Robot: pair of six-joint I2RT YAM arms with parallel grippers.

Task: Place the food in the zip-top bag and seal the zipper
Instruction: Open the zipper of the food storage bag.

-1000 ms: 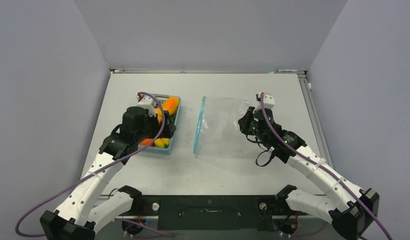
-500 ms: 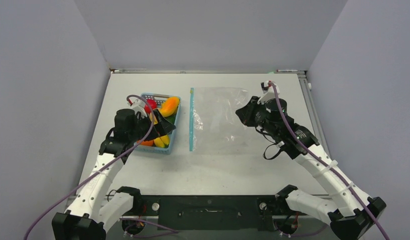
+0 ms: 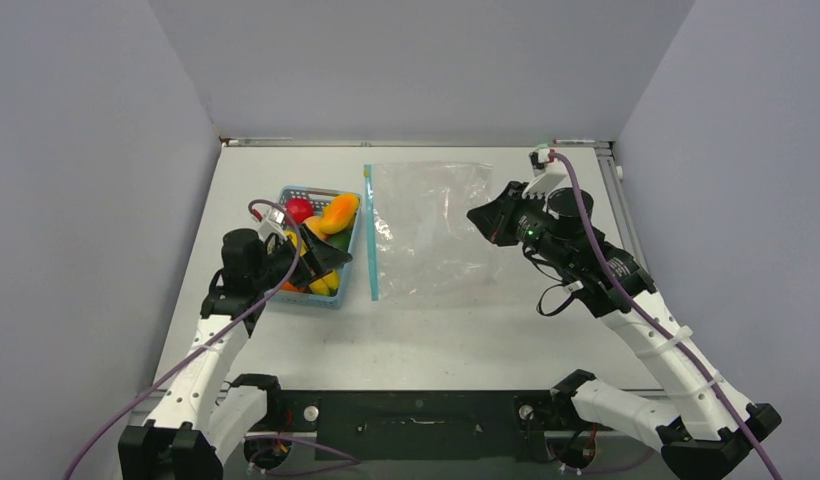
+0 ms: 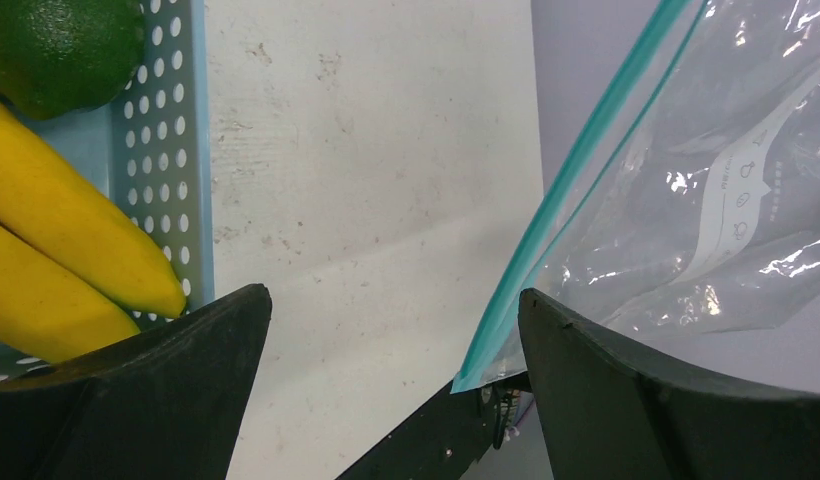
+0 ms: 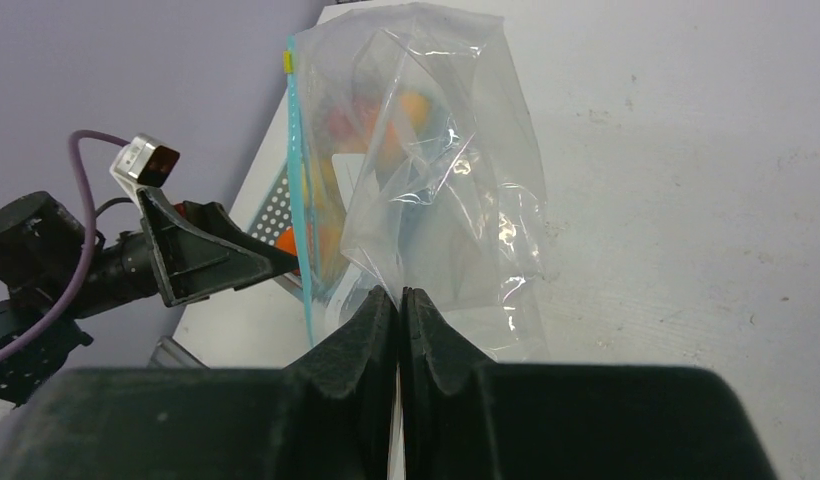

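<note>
Shifted toward eleven o'clock, the crinkly clear zip-top bag (image 3: 426, 230), teal zipper (image 3: 370, 235) at nine o'clock, hung pinched by right gripper (image 5: 398, 300); left gripper (image 4: 391, 385) stood spread.

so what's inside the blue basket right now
A red fruit, an orange piece, yellow bananas and a dark green fruit show in the basket. The open left gripper hangs over its middle, hiding whatever lies there.

- Table (image 3: 436, 340): pale grey-white top, lightly scuffed and stained.
- Basket (image 3: 311, 189): light-blue plastic, rectangular, perforated walls, standing on the table's left half.
- Walls (image 3: 406, 70): plain grey-lavender, enclosing three sides.
- Metal rail (image 3: 436, 143): runs along the table's far edge.
</note>
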